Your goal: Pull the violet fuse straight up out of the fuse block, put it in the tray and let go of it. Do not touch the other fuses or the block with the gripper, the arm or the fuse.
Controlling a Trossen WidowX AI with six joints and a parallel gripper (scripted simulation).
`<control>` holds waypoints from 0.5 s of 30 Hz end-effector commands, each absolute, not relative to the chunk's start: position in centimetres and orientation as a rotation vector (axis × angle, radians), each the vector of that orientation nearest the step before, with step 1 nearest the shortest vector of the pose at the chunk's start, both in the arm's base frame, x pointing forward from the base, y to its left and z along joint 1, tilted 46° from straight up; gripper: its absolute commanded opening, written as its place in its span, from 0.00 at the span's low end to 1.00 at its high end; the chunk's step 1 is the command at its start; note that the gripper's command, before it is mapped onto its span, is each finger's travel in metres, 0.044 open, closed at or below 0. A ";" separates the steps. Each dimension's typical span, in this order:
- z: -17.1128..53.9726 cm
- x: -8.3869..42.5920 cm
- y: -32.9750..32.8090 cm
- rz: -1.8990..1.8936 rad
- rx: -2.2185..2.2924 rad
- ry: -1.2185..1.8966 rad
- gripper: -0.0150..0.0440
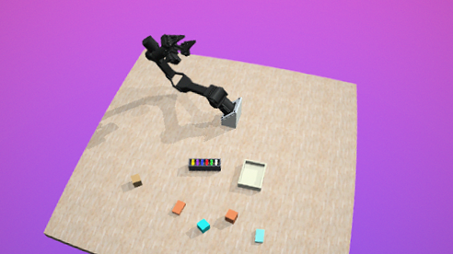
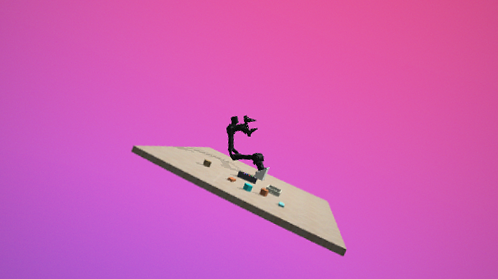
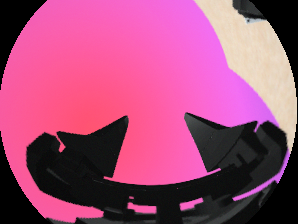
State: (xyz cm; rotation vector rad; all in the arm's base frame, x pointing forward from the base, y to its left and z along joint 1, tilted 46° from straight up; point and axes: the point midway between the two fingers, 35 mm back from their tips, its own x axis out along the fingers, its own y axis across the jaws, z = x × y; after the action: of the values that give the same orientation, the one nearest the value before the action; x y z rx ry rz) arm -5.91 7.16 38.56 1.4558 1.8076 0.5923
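The violet fuse stands in the dark fuse block, second from the left in the top view, between the yellow fuse and the blue fuse. The pale tray lies to the right of the block and looks empty in the top view. My gripper is open and empty, raised high above the table's far left part and well away from the block. The wrist view shows neither block nor tray.
Red, green and white fuses fill the block's right part. Nearer the front lie a brown cube, a flat orange piece, a teal cube, an orange cube and a flat cyan piece.
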 end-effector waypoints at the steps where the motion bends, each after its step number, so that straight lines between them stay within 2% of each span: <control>1: 38.5 -5.7 7.4 0.588 1.454 1.798 0.89; 12: 33.0 8.9 15.0 0.215 1.142 1.329 0.40; 15: 30.5 13.2 15.3 0.082 1.012 1.248 0.38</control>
State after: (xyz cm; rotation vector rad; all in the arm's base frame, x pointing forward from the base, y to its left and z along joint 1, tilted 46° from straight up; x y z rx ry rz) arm 9.00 14.93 33.15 1.1433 1.3193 0.2124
